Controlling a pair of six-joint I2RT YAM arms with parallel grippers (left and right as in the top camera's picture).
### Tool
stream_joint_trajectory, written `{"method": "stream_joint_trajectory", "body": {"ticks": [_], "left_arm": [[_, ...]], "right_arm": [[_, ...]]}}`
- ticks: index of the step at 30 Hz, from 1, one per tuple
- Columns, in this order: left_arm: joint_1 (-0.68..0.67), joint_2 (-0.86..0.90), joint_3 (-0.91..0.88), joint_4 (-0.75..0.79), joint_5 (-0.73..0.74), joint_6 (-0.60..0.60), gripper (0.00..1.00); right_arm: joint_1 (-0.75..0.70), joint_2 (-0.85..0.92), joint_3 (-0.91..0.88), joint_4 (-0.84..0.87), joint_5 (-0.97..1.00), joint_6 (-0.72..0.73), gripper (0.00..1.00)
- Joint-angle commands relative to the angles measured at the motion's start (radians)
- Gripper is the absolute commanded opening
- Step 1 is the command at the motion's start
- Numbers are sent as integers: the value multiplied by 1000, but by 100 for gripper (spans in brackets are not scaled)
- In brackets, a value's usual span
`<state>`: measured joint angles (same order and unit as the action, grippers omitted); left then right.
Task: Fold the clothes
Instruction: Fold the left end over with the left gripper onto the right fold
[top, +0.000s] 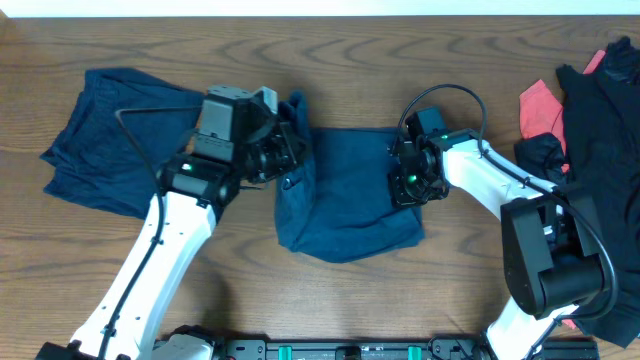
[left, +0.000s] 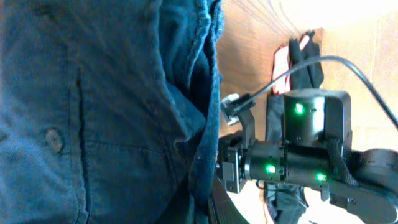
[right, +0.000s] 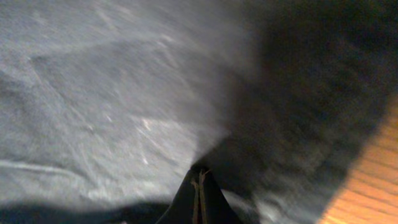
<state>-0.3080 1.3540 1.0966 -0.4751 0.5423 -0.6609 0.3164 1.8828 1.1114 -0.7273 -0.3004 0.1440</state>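
Leaving bare wood of the table (top: 330, 60) open beyond and before the navy shorts (top: 345, 215) lying at centre. Crowding the sides: second navy garment (top: 105, 145) left, black and coral pile (top: 600, 110) right. Bunching the shorts' left edge at the left gripper (top: 290, 150), jaws hidden, grip unreadable. Hovering or touching at the right edge, right gripper (right: 199, 185), fingers closed together.
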Motion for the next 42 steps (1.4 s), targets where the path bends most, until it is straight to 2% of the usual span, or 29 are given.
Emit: {"method": "stream_joint_trajectory", "body": {"ticks": [1, 9, 21, 27, 30, 35, 38, 42], "left_arm": [[-57, -1, 20, 6, -51, -10, 6], [-175, 39, 20, 58, -69, -11, 6], [-312, 171, 20, 223, -69, -150, 6], [-406, 206, 20, 311, -89, -154, 6], [-424, 206, 20, 311, -138, -154, 6], [-425, 206, 20, 301, -135, -153, 6], [-423, 205, 20, 288, -135, -144, 16], [-411, 200, 20, 266, -135, -138, 17]], "right_arm": [[35, 18, -11, -1, 79, -29, 1], [63, 18, -37, 3, 138, -12, 1], [64, 18, -72, 36, 155, 20, 1], [64, 18, -72, 37, 155, 20, 1], [64, 18, -72, 36, 155, 20, 1], [64, 18, -72, 37, 155, 20, 1], [63, 18, -72, 33, 155, 20, 1], [63, 17, -72, 29, 163, 35, 1]]}}
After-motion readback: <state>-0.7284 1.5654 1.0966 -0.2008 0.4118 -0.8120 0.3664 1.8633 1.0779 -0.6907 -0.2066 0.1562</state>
